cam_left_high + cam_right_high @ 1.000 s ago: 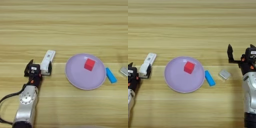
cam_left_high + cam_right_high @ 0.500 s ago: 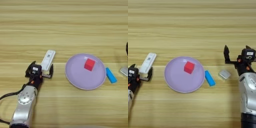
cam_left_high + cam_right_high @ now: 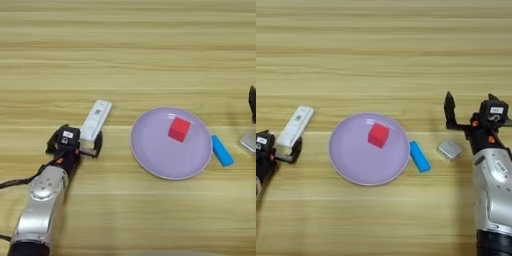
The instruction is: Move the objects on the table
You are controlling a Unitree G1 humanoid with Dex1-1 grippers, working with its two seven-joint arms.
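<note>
Two tools shifted: right tool (image 3: 468,107), open, neared the block (image 3: 449,149); left tool (image 3: 75,145) is open by the bar (image 3: 95,119).

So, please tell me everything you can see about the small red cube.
The red cube is a small, plain solid block with a matte look and crisp edges. It sits flat on the lilac plate, toward the far right part, turned a little so a corner faces the robot. Only the plate touches it; both grippers are away from it.
</note>
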